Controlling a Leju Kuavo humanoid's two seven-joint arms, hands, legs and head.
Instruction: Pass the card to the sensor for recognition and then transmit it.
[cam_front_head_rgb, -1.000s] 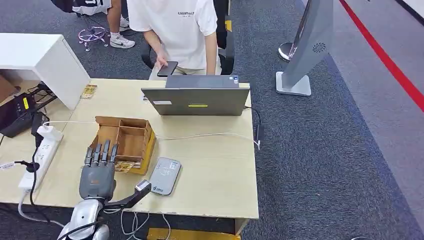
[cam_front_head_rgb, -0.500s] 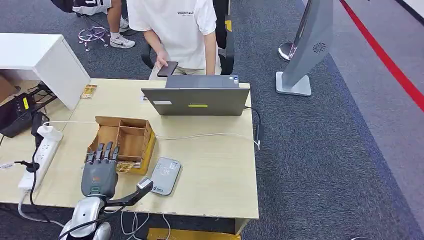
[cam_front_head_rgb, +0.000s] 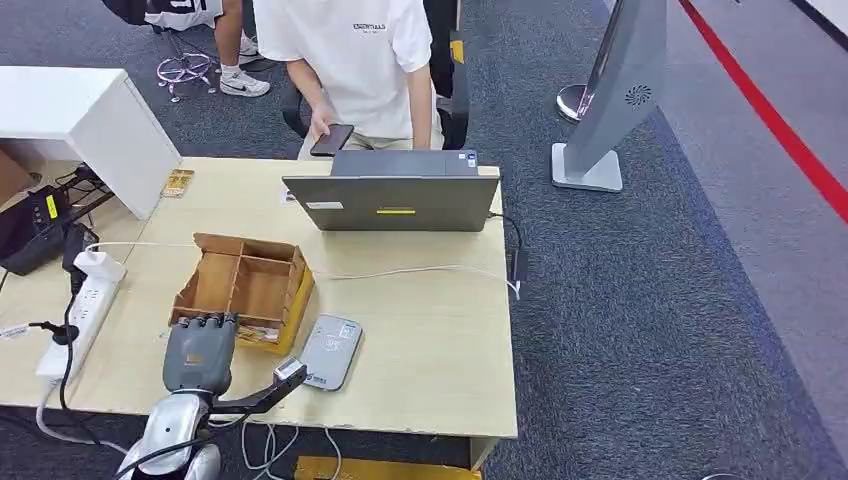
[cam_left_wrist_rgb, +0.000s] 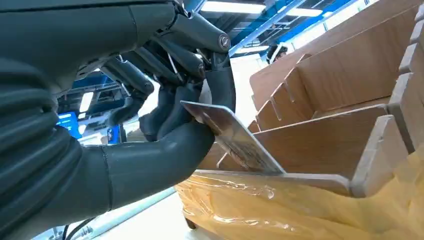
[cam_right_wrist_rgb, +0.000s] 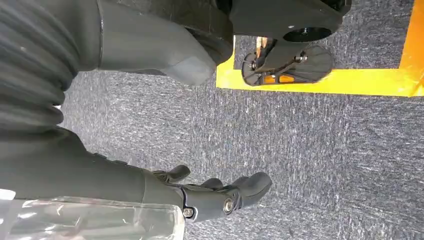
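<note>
Wooden box (cam_front_head_rgb: 245, 285), near edge: my left hand (cam_front_head_rgb: 200, 352) pinches the card (cam_left_wrist_rgb: 227, 135) there. I'd lift straight, keep it flat, then swing to the sensor (cam_front_head_rgb: 330, 351) at 3 o'clock. Right hand (cam_right_wrist_rgb: 220, 195) hangs loosely open, holding nothing.

Head view high over table (cam_front_head_rgb: 430, 330), left wrist close at wooden box (cam_left_wrist_rgb: 325, 125), right wrist facing carpet (cam_right_wrist_rgb: 300, 150)

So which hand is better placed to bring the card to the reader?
Left. The left hand already pinches the card at the wooden box, beside the reader; the right hand hangs over carpet.
</note>
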